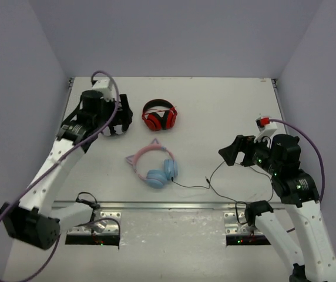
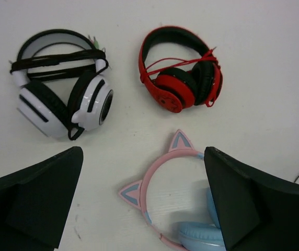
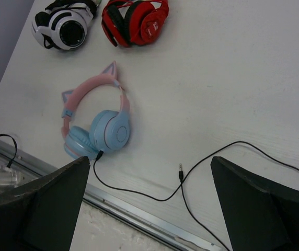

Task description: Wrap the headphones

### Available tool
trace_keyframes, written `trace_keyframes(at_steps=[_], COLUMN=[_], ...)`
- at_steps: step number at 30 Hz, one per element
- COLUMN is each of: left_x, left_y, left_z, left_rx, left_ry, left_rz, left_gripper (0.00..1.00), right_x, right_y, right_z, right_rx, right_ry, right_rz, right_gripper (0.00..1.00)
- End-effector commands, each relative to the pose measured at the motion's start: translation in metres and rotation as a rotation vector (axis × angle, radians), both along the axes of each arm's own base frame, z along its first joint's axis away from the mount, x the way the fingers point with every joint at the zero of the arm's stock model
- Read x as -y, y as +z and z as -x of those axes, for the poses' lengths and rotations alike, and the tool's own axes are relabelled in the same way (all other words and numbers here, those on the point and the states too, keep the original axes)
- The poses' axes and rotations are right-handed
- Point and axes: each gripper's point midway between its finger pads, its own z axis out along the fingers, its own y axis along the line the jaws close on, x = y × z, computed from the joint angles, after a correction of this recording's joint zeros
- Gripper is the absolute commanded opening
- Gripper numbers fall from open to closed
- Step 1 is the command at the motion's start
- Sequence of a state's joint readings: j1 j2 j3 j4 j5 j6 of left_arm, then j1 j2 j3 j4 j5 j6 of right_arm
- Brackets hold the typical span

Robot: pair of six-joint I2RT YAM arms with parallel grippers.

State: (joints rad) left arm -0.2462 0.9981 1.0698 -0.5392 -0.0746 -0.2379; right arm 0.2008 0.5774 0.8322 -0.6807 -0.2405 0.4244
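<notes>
The headphones [image 1: 154, 167], with a pink cat-ear headband and light blue earcups, lie flat near the table's middle front. Their thin black cable [image 1: 191, 187] trails loose to the right, and its plug [image 3: 181, 170] lies free on the table. My left gripper [image 1: 120, 122] is open and empty, high above the table's back left. In the left wrist view [image 2: 144, 209] the pink headband [image 2: 148, 180] shows between its fingers. My right gripper [image 1: 229, 154] is open and empty, to the right of the headphones [image 3: 100, 130] and above the cable [image 3: 154, 196].
Red-and-black headphones [image 1: 160, 116] lie at the back centre. Black-and-white headphones [image 2: 60, 89] lie left of them, partly hidden under my left gripper in the top view. A metal rail [image 1: 168, 205] runs along the table's near edge. Grey walls close in the sides and back.
</notes>
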Motion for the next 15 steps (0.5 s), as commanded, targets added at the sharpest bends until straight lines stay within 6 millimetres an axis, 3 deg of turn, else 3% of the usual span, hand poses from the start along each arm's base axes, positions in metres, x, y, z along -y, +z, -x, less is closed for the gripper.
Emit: trace_keyframes(at_steps=[1, 5, 10, 15], left_x=[0.032, 0.056, 0.080, 0.077], left_y=[-0.098, -0.133, -0.164, -0.202], left_z=[-0.023, -0.034, -0.024, -0.030], left_rx=[-0.327, -0.436, -0.512, -0.612], left_ry=[-0.185, -0.274, -0.395, -0.363], left_rz=[-0.132, -0.192, -0.254, -0.300], left_gripper=[1.00, 0.95, 0.87, 0.70], right_x=[-0.013, -0.014, -0.013, -0.013], right_y=[0.022, 0.024, 0.023, 0.031], right_z=[-0.002, 0.002, 0.006, 0.010], right_rx=[0.067, 0.091, 0.117, 0.155], right_ry=[0.070, 0.095, 0.093, 0.104], right_rz=[-0.033, -0.032, -0.029, -0.031], right_gripper=[0.99, 0.99, 0.99, 0.99])
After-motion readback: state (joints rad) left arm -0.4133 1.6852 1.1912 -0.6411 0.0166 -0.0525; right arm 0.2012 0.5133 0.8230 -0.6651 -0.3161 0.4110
